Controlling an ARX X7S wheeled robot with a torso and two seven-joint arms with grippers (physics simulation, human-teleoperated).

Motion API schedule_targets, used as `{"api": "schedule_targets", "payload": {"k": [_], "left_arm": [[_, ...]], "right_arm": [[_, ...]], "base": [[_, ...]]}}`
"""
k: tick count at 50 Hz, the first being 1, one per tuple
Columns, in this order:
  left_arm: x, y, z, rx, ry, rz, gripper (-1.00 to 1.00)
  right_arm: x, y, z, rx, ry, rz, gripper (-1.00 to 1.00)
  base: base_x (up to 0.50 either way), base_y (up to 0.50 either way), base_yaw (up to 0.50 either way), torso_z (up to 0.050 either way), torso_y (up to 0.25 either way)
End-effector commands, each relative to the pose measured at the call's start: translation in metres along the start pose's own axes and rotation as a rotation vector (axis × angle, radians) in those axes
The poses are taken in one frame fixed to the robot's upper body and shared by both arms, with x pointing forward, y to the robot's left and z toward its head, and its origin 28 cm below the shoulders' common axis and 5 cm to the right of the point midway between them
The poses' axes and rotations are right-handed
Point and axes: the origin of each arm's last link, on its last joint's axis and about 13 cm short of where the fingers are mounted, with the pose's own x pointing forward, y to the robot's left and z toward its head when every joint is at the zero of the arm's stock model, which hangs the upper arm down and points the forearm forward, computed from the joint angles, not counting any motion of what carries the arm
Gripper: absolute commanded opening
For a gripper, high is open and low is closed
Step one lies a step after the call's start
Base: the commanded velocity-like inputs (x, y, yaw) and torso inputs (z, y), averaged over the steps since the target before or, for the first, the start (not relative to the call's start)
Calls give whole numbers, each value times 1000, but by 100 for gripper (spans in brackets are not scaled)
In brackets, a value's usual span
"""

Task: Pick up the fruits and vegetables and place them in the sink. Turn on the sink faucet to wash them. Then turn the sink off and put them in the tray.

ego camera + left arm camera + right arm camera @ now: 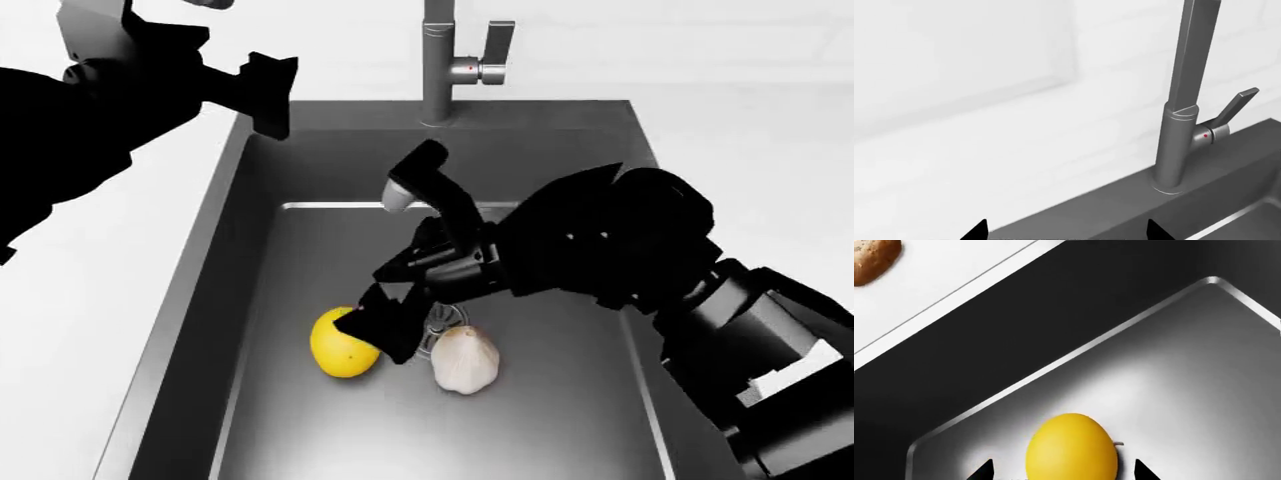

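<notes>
The yellow lemon [340, 345] and the off-white garlic bulb [463, 360] lie side by side on the floor of the dark grey sink [561, 420], by the drain grate [449, 316]. My right gripper [380, 335] reaches down into the basin and stands open. In the right wrist view its fingertips [984, 471] straddle the lemon [1071, 447] with gaps on both sides. My left gripper [267, 95] hovers open over the sink's back left corner, apart from the sink faucet [447, 60]. The left wrist view shows the faucet [1181, 125] and its side lever [1234, 107]. The tray is out of view.
A brown speckled round item [874, 260] sits on the white counter [94, 300] beside the sink. A white tiled wall [987, 75] rises behind the faucet. The sink's back rim [1121, 210] runs just below my left gripper.
</notes>
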Motion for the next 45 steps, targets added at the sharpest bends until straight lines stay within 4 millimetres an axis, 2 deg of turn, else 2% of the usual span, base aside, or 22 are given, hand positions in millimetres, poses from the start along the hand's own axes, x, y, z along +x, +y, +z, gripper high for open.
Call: {"api": "schedule_targets", "payload": {"k": [1, 26, 45], "left_arm": [[0, -2, -5, -21, -3, -2, 100], [-8, -2, -11, -52, -19, 11, 100], [-12, -2, -12, -100, -30, 19, 100]], "right_arm": [[12, -1, 0, -50, 40, 35, 100], [32, -6, -2, -98, 76, 38, 100], [42, -6, -13, -102, 118, 38, 100]], "base": [[0, 0, 0, 0, 0], [0, 0, 0, 0, 0], [0, 0, 0, 0, -39]]}}
